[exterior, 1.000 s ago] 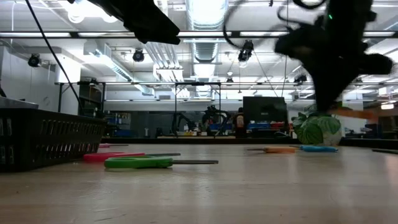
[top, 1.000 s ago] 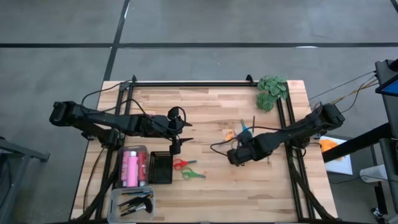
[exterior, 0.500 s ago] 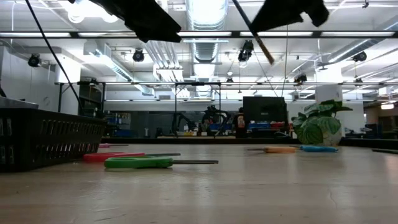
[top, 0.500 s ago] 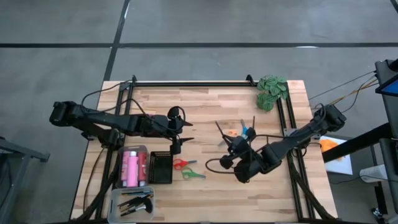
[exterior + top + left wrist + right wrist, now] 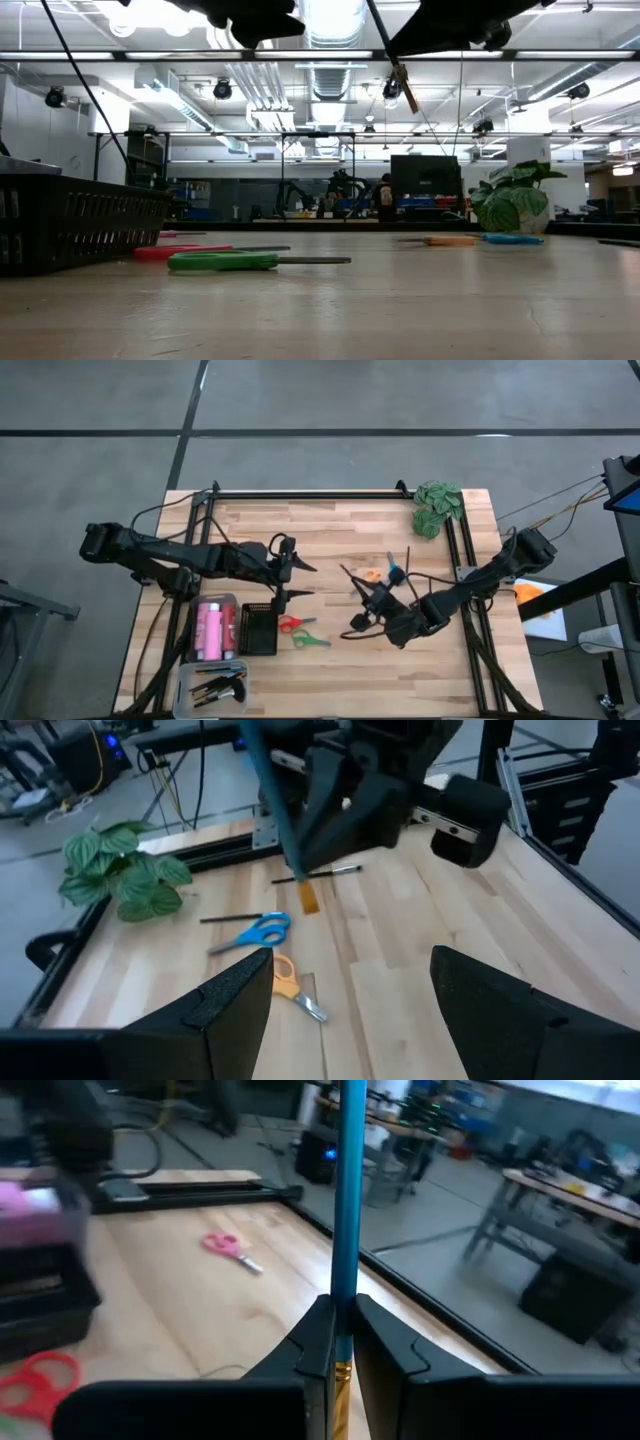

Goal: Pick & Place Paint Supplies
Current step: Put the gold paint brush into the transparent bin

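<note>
My right gripper point(image 5: 372, 598) hovers over the table's middle, shut on a blue-handled brush point(image 5: 352, 578). The brush also shows in the low view point(image 5: 393, 55) and before my left wrist camera point(image 5: 268, 790). My left gripper point(image 5: 298, 580) hangs open in the air left of centre, facing the brush, with nothing between its fingers. Orange scissors point(image 5: 370, 575), blue scissors point(image 5: 395, 568) and a dark brush point(image 5: 408, 553) lie flat on the table at the right. Red scissors point(image 5: 290, 624) and green scissors point(image 5: 311, 641) lie by the black basket point(image 5: 258, 628). My right gripper pinches the brush between its two fingers on the blue handle just above the gold ferrule point(image 5: 341, 1342). The fingers come nearly level from the table's right and lie across the brush. The brush is lifted clear and stands tilted, handle up, bristle end point(image 5: 308, 900) hanging below.
A bin of pink bottles point(image 5: 212, 628) and a clear tray of dark brushes point(image 5: 215, 685) stand at the near left. A green leafy clump point(image 5: 437, 506) sits at the far right corner. Pink scissors point(image 5: 232, 1248) lie on the table's left part.
My right gripper has risen, swung from pointing down to nearly level and rolled, carrying the blue brush up clear of the table so it now stands tilted. My left gripper has kept its place, tipping and rolling slightly, still open.
</note>
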You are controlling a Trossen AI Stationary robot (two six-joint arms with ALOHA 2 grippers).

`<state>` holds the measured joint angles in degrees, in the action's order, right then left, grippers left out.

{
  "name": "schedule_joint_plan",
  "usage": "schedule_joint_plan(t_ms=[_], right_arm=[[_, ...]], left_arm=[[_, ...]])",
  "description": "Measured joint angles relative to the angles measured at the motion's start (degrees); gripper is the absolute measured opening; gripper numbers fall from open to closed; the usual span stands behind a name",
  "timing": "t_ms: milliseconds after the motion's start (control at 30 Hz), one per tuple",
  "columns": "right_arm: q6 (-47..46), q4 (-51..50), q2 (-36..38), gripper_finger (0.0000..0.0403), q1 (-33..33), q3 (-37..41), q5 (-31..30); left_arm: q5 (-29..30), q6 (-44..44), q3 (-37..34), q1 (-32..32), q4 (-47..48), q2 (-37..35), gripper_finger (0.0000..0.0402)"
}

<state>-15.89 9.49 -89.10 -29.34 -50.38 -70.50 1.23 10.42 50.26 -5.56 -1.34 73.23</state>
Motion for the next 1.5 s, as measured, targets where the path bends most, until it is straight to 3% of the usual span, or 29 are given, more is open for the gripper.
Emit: schedule_joint_plan(t_ms=[267, 567, 1000, 1267, 1367, 1500], right_arm=[[21.21, 23.58, 0.00, 0.0022, 2.12, 4.15, 14.13], [23.14, 27.35, -0.92, 0.0022, 9.59, 4.16, 31.74], [26.91, 30.16, -7.41, 0.0022, 13.49, 0.79, 35.87], [27.05, 30.27, -6.77, 0.0022, 13.51, 1.06, 36.07], [27.03, 30.00, -6.73, 0.0022, 13.51, 1.08, 36.07], [26.93, 30.03, -6.73, 0.0022, 13.50, 1.08, 36.27]], left_arm=[[-0.65, -0.77, 0.00, 0.00, -0.82, 0.00, 0.0271], [-1.32, -2.80, -0.02, 0.00, -2.53, 0.00, 0.0271], [-1.31, -3.04, -0.04, 0.00, -3.35, 0.00, 0.0271], [-1.31, -3.52, -0.04, 0.00, -2.48, 0.00, 0.0269], [-1.31, -3.50, -0.04, 0.00, -2.48, 0.02, 0.0252], [-1.31, -3.39, -0.04, 0.00, -2.54, 0.02, 0.0199]])
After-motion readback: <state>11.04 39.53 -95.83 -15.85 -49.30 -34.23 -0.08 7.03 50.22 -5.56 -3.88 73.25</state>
